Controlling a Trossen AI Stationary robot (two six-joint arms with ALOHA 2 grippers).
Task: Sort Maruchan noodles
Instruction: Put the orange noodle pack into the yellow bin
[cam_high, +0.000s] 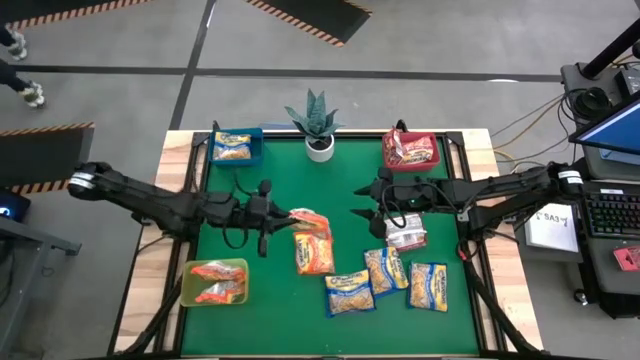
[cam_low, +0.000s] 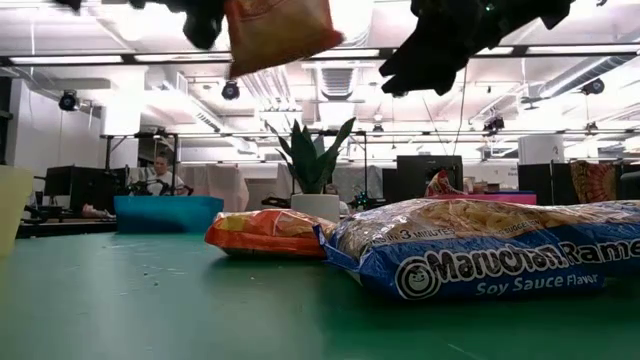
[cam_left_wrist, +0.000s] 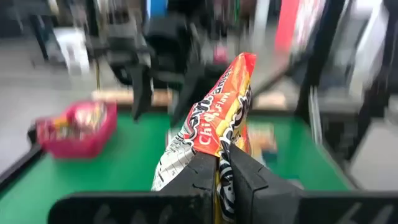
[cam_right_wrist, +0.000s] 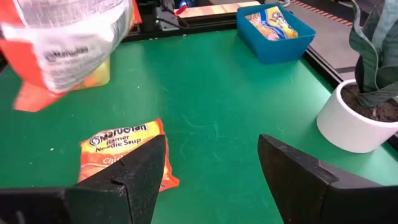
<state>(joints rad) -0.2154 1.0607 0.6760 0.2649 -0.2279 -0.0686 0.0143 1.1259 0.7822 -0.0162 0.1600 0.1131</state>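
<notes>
- One orange packet (cam_left_wrist: 217, 106) hangs above the green desk (cam_high: 270, 300), pinched in the left end effector (cam_left_wrist: 222, 163) — its red band reads "Chicken Flavor" in part.
- Right end effector (cam_right_wrist: 211, 168) hovers mid-desk, fingers spread, gripping nothing.
- Blue-edged packet (cam_low: 480, 255) on the desk reads "Maruchan Ramen — Soy Sauce Flavor".
- Orange packet lying flat (cam_right_wrist: 124, 155) reads "Maruchan Noodle Soup".
</notes>
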